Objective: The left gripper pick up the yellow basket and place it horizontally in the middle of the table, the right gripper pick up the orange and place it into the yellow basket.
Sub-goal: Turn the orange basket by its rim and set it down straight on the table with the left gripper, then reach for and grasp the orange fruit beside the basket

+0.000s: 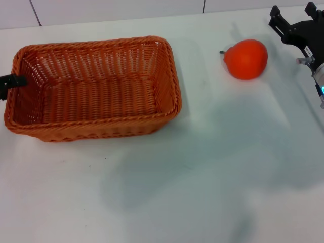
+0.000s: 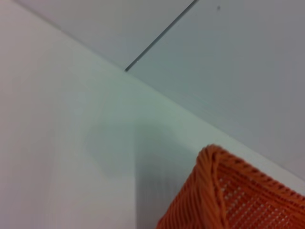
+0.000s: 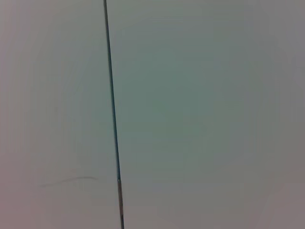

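Head view: yellow basket [image 1: 93,87], a large rectangular woven wicker container of orange-brown colour, with rounded corners and a braided rim, set long side across on the left half of the table [image 1: 202,177], open side up, interior holding nothing. Weave tighter on the floor, more open on the walls.

Left gripper [image 1: 11,82], dark and slender, only its tip in view at the picture's left edge, lying at the basket's left short wall at rim height; whether closed on the rim or merely touching it cannot be told.

Orange [image 1: 246,58], round, bright, smooth-skinned, with a small dark stem nub pointing left, resting on the table to the right of the basket and well apart from it, toward the far edge.

Right gripper [image 1: 298,23], black, on a silver-white wrist with a small blue light, at the far right corner, just beside the orange but apart from it; fingers spread, holding nothing.

Left wrist view: one rounded corner of the basket [image 2: 228,191], braided rim and open weave visible, against the white tabletop.

Right wrist view: plain pale surface crossed by one thin dark seam [image 3: 112,114].
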Robot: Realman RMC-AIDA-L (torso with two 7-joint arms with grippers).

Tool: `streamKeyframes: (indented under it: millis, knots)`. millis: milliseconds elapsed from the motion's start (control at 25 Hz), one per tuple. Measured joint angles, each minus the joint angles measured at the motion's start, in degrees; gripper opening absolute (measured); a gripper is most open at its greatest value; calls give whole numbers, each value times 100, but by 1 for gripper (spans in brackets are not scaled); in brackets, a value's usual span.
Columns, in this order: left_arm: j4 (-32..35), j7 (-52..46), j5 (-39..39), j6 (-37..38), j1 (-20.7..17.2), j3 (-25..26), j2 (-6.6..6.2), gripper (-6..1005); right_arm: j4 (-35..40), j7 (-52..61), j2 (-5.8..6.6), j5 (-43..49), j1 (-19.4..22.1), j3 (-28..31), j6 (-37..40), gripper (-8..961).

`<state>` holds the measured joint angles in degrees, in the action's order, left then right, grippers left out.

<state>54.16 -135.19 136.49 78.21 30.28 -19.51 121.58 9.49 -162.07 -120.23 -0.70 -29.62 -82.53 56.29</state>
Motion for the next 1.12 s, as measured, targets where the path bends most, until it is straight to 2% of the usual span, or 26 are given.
streamKeyframes:
  millis: [120, 240, 440, 560, 760, 920, 1120]
  knots:
    - [137, 174, -123, -36, -18, 14, 56, 514, 0, 0, 0, 0, -4, -71, -5, 880]
    - [328, 297, -204, -214, -48, 10, 118, 747, 6, 0, -1, 5, -38, -270, -13, 879]
    - [592, 650, -437, -661, -111, -13, 229, 900, 11, 0, -11, 8, -100, -553, -56, 878]
    - [513, 1018, -886, -936, -201, -13, 235, 901, 10, 3, -28, 9, -134, -767, -179, 877]
    - [36, 1997, -2187, -1204, -424, 26, 240, 901, -5, 33, -50, 10, -122, -955, -314, 875]
    - [-475, 3110, -3276, -1106, -593, -2, 243, 900, -9, 125, -46, 10, -78, -977, -484, 874]
    - [-1065, 4219, -4204, -789, -736, 30, 242, 900, -13, 150, -30, 9, -80, -1009, -811, 873]
